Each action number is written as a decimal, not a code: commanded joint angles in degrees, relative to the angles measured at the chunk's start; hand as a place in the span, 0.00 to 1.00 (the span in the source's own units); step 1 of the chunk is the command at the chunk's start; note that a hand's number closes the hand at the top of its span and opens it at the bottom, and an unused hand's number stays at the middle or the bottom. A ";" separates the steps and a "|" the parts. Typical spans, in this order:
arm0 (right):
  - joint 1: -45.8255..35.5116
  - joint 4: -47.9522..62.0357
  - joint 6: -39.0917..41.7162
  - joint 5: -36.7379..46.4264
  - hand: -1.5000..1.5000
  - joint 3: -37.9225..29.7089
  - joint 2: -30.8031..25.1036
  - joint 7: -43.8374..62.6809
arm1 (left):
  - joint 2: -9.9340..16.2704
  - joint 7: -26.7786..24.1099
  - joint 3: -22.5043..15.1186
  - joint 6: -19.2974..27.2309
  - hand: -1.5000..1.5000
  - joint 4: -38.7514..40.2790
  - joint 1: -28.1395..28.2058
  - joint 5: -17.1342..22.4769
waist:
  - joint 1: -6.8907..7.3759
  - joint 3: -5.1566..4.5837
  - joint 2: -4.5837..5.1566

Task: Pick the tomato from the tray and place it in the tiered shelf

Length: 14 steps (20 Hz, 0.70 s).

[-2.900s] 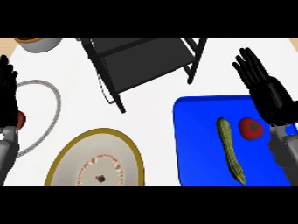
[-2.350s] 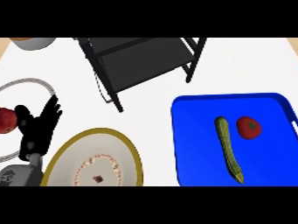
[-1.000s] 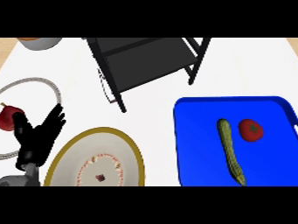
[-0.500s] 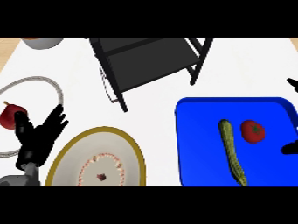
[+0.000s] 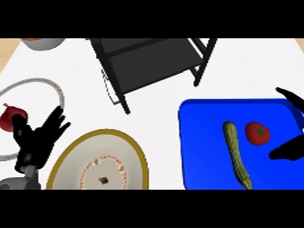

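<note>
Cucumber [image 5: 237, 156] close beside tomato [image 5: 257, 132]

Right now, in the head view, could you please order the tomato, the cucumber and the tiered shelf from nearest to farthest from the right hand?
From the right hand, at the right edge:
1. tomato, on the blue tray, just left of it.
2. cucumber, on the tray, further left.
3. tiered shelf, at the top centre.

black left hand [image 5: 37, 139] – grey forearm [image 5: 14, 182]

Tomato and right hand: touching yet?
Apart. The head view shows blue tray surface between the tomato and the right hand, whose fingers and thumb are spread open on either side of it.
</note>
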 commanded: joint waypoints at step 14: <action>-0.87 7.12 1.65 17.57 0.00 -2.66 11.86 -2.07 | -3.30 0.73 1.76 -2.01 0.50 -2.01 1.77 -2.64 | -0.07 -0.32 0.28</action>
